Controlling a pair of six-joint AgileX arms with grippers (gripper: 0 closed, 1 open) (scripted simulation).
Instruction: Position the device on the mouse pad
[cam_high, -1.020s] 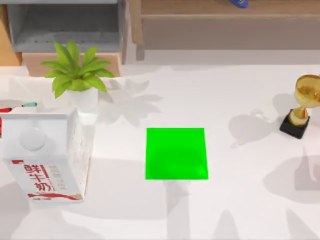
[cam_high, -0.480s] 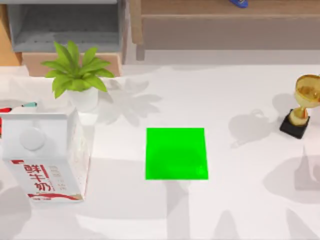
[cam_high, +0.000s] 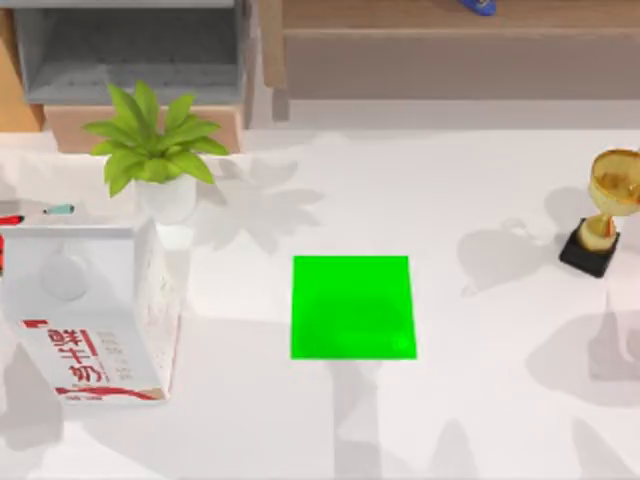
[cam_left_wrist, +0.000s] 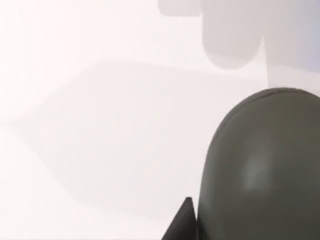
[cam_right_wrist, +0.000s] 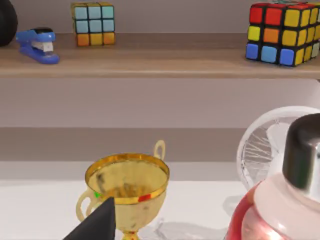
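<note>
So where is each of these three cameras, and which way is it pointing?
Top view: above the table, looking down on the pad, carton, plant and trophy.
Left wrist view: on the left arm, close over the table, facing the grey device; a dark tool tip beside it.
Right wrist view: on the right arm, facing the trophy and shelf; a dark tool tip below.
Shared: the trophy, in top and right wrist views.

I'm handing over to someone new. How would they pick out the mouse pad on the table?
Start at the milk carton at the table's left and look right, toward the gold trophy. Between them, near the middle, lies the mouse pad: a flat, bright green, plain square, the only thing there lying flush on the white top.
</note>
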